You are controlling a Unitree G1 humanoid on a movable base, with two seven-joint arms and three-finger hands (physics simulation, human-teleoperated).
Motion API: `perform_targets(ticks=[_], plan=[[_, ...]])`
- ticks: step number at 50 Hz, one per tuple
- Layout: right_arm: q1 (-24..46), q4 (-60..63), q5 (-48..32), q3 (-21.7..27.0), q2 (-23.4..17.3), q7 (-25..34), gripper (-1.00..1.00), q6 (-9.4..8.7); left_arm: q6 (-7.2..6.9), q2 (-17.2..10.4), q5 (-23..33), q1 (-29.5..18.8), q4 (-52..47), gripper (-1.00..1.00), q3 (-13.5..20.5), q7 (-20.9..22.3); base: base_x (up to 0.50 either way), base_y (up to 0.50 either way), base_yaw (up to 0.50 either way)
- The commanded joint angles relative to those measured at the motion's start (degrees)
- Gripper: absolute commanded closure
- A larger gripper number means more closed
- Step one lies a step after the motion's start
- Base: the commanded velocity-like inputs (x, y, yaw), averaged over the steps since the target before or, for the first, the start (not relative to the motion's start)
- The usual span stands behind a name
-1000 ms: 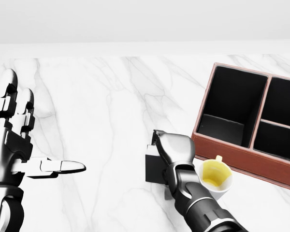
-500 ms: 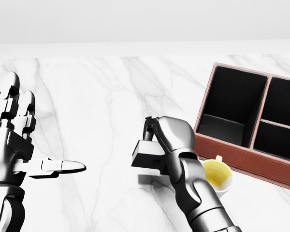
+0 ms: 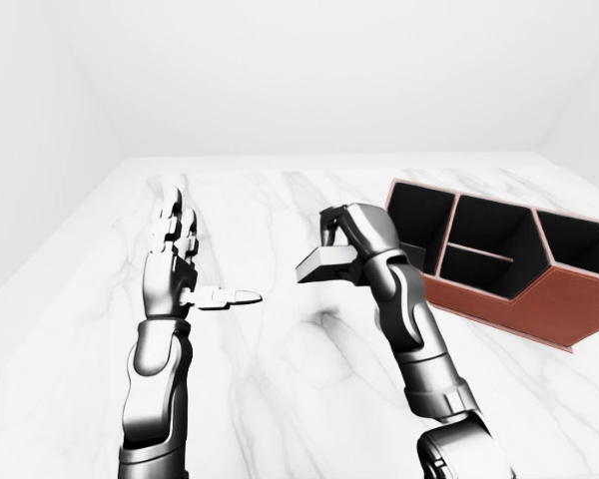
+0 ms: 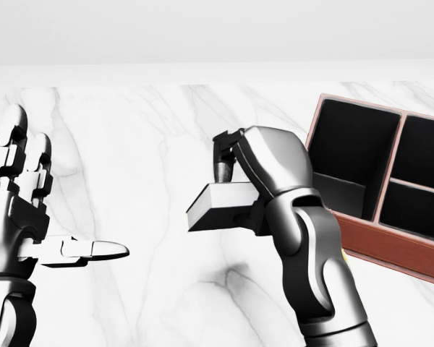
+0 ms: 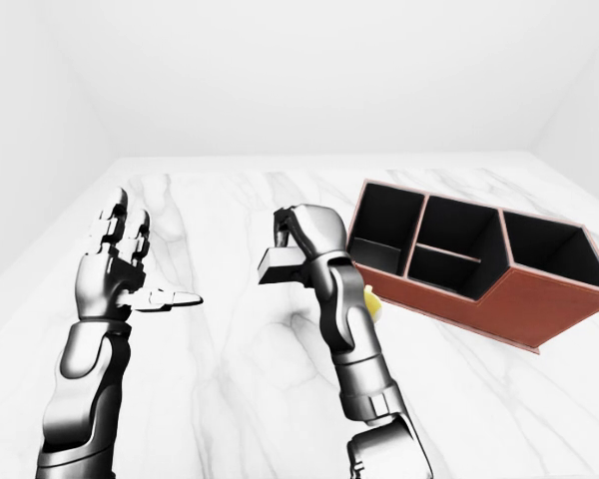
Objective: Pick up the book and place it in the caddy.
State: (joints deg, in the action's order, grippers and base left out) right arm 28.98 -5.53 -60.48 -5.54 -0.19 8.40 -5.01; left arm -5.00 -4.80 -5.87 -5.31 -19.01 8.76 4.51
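Fingers of the right hand are closed round a small grey block-shaped book, holding it clear above the white marble tabletop, where a faint shadow lies beneath it. In the head view the book sits near the middle, tilted with its left end lower, just left of the red-brown leather caddy with black compartments but not inside it. The caddy rests on the table at the right of the view. A yellow-lined white cup peeks out behind the right forearm, near the caddy's lower wall. The left hand stands at the left edge, fingers spread and upright, thumb pointing right, holding nothing.
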Motion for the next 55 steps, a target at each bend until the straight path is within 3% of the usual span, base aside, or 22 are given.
perform_targets(ticks=[1, 17, 40, 55], plan=[[1.64, 12.08, -1.1, 2.57, -1.52, 5.92, 1.0, 0.01, 0.0, 0.13, 0.18, 0.2, -0.48, -1.0, -0.09, 0.11, 0.0, 0.0, 0.0], [4.8, 18.25, 0.54, 4.5, -3.83, 10.43, 1.0, 0.01, 0.0, 0.32, 0.48, 0.45, -0.73, -1.0, -0.35, 0.17, 0.0, 0.0, 0.0], [7.96, 20.1, 1.83, 10.25, -12.15, 14.77, 1.0, 0.01, 0.0, 0.67, 1.31, 0.31, -1.75, -1.0, -1.38, 0.11, 0.0, 0.0, 0.0], [5.94, 22.39, 0.99, 13.4, -15.96, 17.55, 1.0, 0.01, 0.0, 1.03, 1.61, 0.59, -3.5, -1.0, -2.08, 0.52, 0.0, 0.0, 0.0]])
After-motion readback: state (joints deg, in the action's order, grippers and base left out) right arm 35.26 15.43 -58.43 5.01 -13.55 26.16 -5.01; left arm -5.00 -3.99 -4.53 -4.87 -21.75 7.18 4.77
